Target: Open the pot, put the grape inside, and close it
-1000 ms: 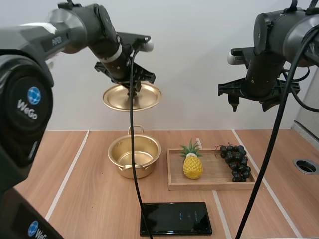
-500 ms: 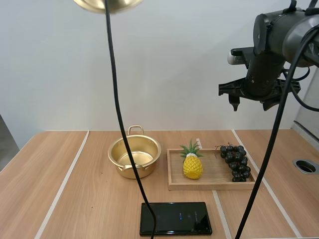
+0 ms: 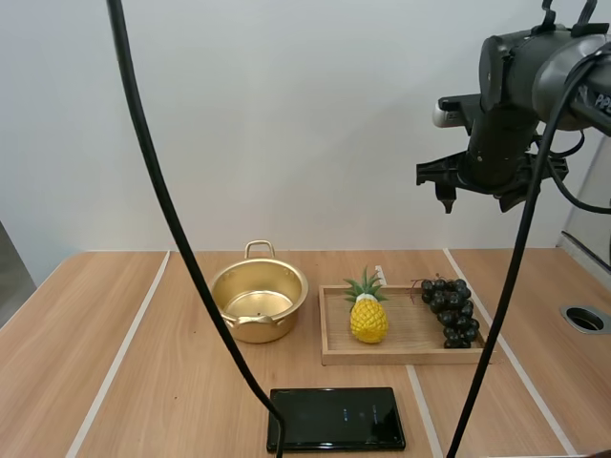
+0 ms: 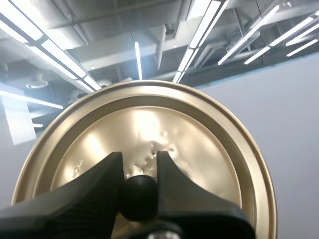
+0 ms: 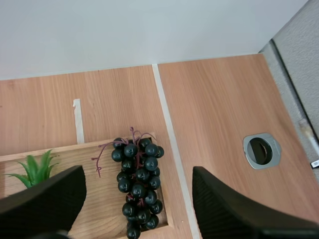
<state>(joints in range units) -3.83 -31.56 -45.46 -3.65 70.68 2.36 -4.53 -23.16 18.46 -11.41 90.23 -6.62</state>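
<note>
The high camera sits behind and above the bench (image 3: 172, 382), looking forward and down at the wooden tray (image 3: 410, 329) from some way off. The right wrist camera looks down at a slant from well above the tray's end where the grapes (image 3: 451, 310) lie, a patch both views share. The left wrist camera faces upward, very near the lid (image 4: 209, 149).

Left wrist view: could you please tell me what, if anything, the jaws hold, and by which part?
The left gripper holds the gold lid by its black knob, pinched between the jaws.
</note>
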